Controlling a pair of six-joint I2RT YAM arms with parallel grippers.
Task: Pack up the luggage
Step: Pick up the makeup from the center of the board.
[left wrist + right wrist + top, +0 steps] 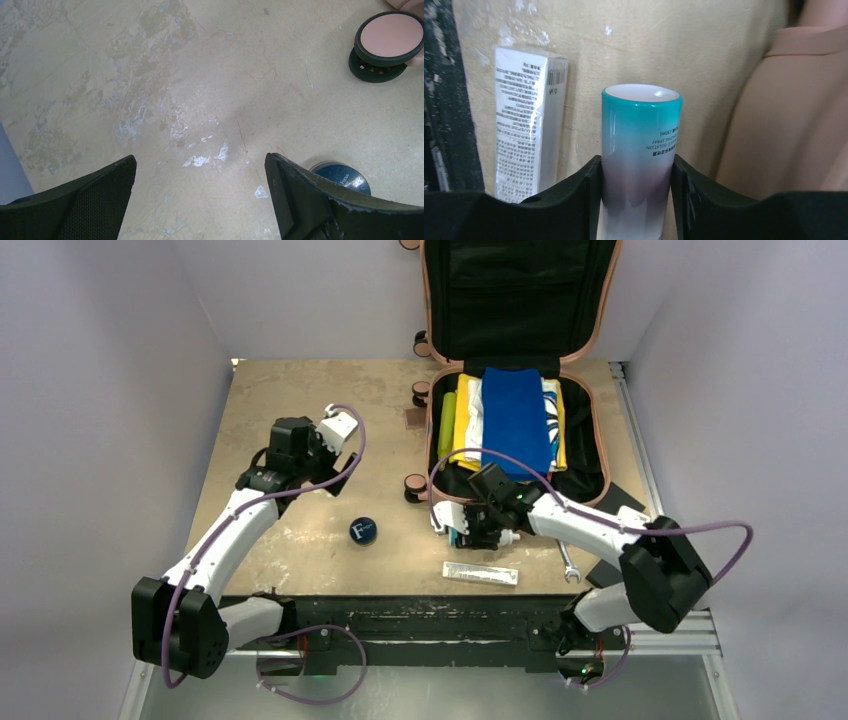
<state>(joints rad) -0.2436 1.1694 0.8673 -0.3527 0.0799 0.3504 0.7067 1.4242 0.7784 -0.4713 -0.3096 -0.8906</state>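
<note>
Black fingers of the right tool (635, 161) clamp a teal-and-white bottle (641, 125) at the bottom centre of the right wrist view. A white box (526, 130) lies on the table (649, 45) at its left, and the pink luggage (784, 115) fills the right edge. Seen from above, the luggage lies open at upper right with its lid raised and folded clothes (515, 415) in its base. At centre left the left tool (201, 160) gapes wide over the table, with a blue jar (345, 176) partly hidden behind one finger.
</note>
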